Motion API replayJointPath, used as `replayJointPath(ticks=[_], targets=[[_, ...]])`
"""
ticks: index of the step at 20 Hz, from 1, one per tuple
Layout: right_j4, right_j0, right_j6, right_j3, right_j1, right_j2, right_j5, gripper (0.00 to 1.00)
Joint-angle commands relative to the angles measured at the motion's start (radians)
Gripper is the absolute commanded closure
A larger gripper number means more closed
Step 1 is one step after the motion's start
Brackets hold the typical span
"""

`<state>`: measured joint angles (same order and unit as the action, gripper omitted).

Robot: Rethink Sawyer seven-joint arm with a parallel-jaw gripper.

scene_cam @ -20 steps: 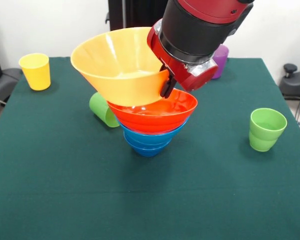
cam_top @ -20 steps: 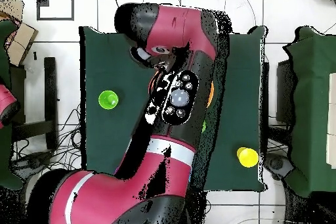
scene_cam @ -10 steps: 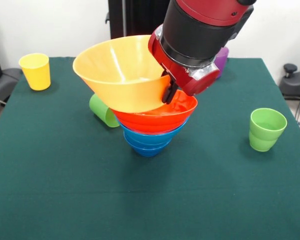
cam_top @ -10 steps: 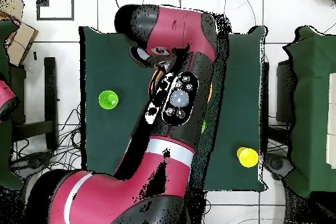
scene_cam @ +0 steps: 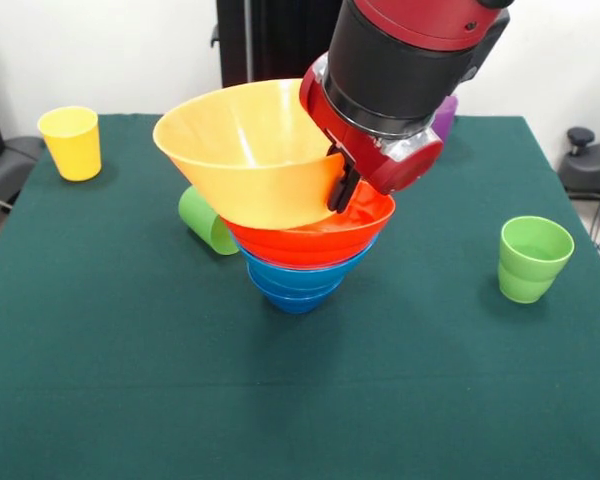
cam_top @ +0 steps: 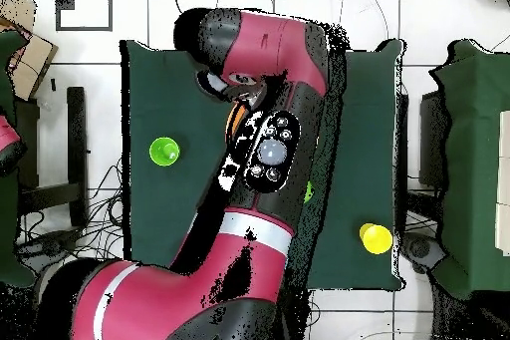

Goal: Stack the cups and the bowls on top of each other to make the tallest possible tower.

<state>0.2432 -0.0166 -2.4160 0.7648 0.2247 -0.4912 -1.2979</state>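
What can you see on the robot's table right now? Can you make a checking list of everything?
Surface: green table, flat cloth.
Job's things: yellow-orange bowl held tilted just above the orange-red bowl, which sits on nested blue bowls. Yellow cup upright at one far corner; green cup upright to the side; second green cup lying on its side behind the pile; purple cup mostly hidden by the arm.
Clutter: nothing seen.
Gripper: gripper shut on the yellow-orange bowl's rim.
Cables: wires on the floor beside the table.
Surroundings: white wall, dark post.
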Motion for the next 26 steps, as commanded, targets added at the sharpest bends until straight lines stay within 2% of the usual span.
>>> replayJointPath(ticks=[1,26], targets=[[0.015,-0.019,-0.250,0.101,0.022,0.038,0.047,1.00],[0.064,-0.033,-0.282,0.163,0.039,0.034,0.101,1.00]])
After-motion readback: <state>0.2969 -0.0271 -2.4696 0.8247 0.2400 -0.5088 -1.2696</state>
